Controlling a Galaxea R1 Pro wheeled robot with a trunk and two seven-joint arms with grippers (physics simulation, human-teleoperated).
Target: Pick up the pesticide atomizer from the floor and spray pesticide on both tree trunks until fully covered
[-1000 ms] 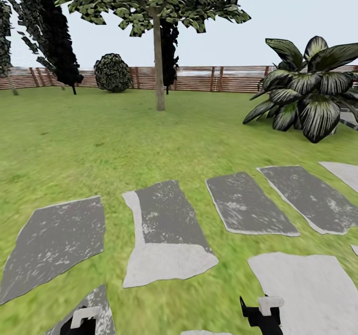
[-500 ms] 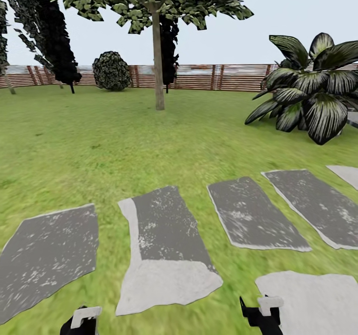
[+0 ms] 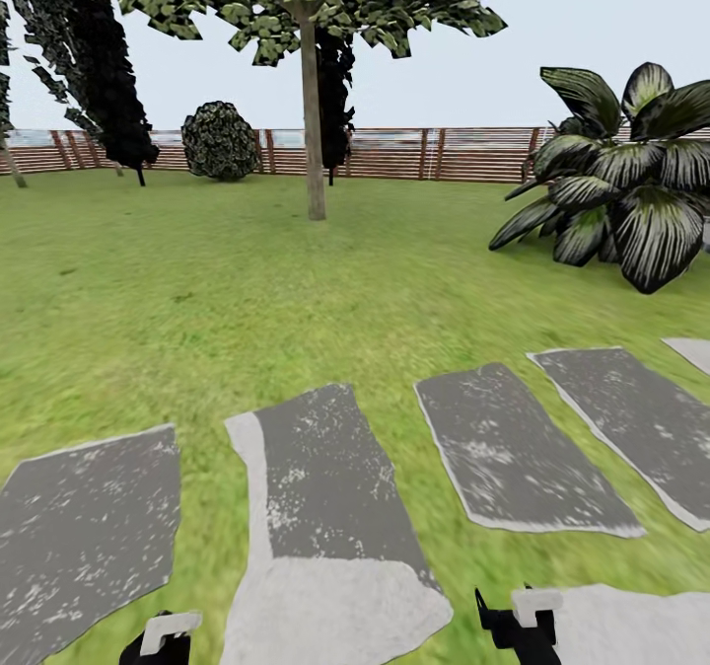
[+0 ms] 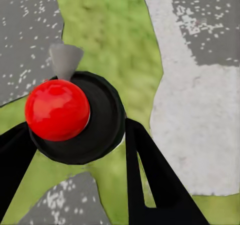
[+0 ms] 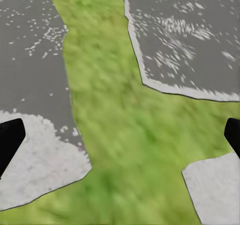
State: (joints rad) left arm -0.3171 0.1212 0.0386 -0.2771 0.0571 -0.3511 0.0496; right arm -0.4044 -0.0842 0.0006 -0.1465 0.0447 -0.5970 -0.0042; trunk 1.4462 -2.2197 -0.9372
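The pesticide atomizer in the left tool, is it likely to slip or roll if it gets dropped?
The pesticide atomizer looks round and glossy, so it would probably roll on the stepping slabs. Its smooth sides may slip between the left tool's thin fingers. It seems rigid and small, likely light.

The left pincer grips with fingers closed in, while the right pincer hangs spread wide.

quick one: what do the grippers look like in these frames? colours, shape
In the head view, the left gripper and right gripper are black blocky bodies, each topped by a white bracket-like piece. In the wrist views, their fingers are plain black, flat and tapering. No cables or markings visible.
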